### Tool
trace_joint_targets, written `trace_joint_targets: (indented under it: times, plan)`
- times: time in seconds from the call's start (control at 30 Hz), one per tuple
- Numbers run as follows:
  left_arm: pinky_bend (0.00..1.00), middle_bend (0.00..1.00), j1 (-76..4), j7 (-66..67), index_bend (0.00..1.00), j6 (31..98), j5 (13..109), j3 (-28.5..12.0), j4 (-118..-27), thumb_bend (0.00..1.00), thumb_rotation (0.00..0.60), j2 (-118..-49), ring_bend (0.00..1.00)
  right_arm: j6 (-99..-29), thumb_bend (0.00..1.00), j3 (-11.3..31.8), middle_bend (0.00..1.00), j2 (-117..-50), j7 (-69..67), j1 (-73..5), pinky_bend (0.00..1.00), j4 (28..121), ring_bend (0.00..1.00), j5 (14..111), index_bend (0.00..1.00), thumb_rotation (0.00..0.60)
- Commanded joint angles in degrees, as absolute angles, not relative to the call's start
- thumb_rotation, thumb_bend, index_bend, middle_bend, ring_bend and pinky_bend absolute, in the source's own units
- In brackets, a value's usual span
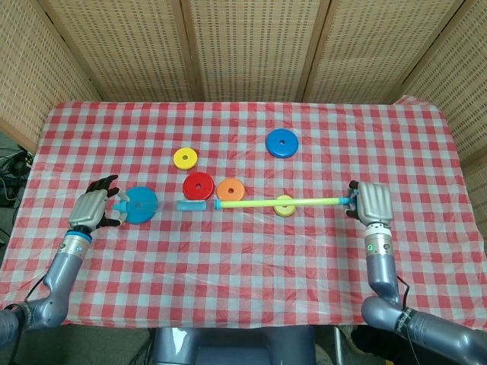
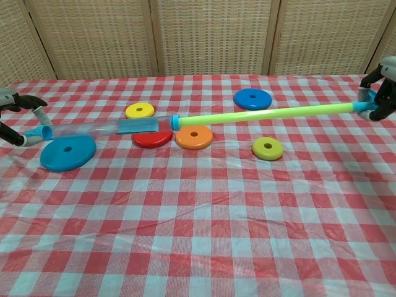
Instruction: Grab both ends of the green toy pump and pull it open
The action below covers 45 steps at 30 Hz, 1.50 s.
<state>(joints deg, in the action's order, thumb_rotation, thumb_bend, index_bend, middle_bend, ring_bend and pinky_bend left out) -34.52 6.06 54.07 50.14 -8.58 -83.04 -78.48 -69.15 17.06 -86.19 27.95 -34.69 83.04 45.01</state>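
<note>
The toy pump is stretched long above the table. Its green rod (image 1: 281, 202) (image 2: 266, 114) sticks out to the right of a clear barrel (image 2: 93, 128) that has a blue piston (image 1: 190, 205) (image 2: 137, 126) inside. My left hand (image 1: 91, 207) (image 2: 13, 114) grips the barrel's blue end cap at the far left. Over at the far right, my right hand (image 1: 373, 201) (image 2: 383, 86) grips the rod's blue handle. Both arms are spread wide and the pump hangs level between them.
Flat rings lie on the red checked cloth (image 1: 251, 266): a large light-blue one (image 1: 140, 204) (image 2: 68, 151) under the barrel, yellow (image 1: 186, 158), red (image 1: 198, 185), orange (image 1: 230, 188), blue (image 1: 281, 143) and olive-yellow (image 1: 284, 205) (image 2: 267, 148). Wicker screens stand behind.
</note>
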Motion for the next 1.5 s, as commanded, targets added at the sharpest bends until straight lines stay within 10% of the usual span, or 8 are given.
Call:
trace_joint_targets:
  times: [0.03, 0.23, 0.37, 0.5, 0.67, 1.17, 1.5]
  plan:
    - [0.0, 0.0, -34.29, 5.26, 0.45, 53.19, 49.88, -8.78, -81.98, 0.44, 0.6, -78.98, 0.0, -68.48, 0.59, 17.41, 1.0, -85.96, 27.56, -34.61, 0.92, 82.12, 1.0, 44.56, 0.76, 0.6]
    - [0.0, 0.0, -34.46, 4.27, 0.42, 51.61, 50.18, -9.31, -80.5, 0.43, 0.6, -79.51, 0.0, -67.75, 0.55, 16.98, 1.0, -86.1, 27.06, -34.56, 0.89, 80.41, 1.0, 45.45, 0.72, 0.6]
    - [0.0, 0.0, -34.82, 3.67, 0.16, 50.76, 53.24, -9.13, -80.88, 0.3, 0.6, -79.04, 0.0, -66.92, 0.27, 15.5, 0.95, -86.21, 28.07, -34.43, 0.58, 79.78, 0.85, 46.39, 0.45, 0.6]
    - [0.0, 0.0, -34.28, 1.88, 0.0, 51.38, 55.56, -9.4, -81.7, 0.21, 0.6, -78.5, 0.0, -63.37, 0.16, 15.5, 0.48, -84.33, 29.24, -34.49, 0.2, 81.95, 0.46, 42.81, 0.1, 0.6]
    - [0.0, 0.0, -33.26, -0.47, 0.0, 52.6, 57.16, -10.0, -82.84, 0.21, 0.6, -77.73, 0.0, -61.53, 0.13, 14.86, 0.03, -82.98, 28.75, -34.3, 0.03, 82.31, 0.02, 42.42, 0.0, 0.6]
    - [0.0, 0.0, -19.27, -0.57, 0.0, 74.2, 72.52, -3.11, -87.26, 0.21, 0.6, -72.03, 0.0, -69.7, 0.12, 6.18, 0.0, -75.51, 14.47, -24.92, 0.0, 87.92, 0.0, 64.45, 0.0, 0.6]
    - [0.0, 0.0, -10.2, 0.13, 0.0, 85.94, 81.07, 2.58, -85.41, 0.03, 0.6, -71.57, 0.0, -83.25, 0.1, -1.45, 0.0, -74.34, 5.82, -14.1, 0.0, 85.23, 0.0, 78.68, 0.0, 0.6]
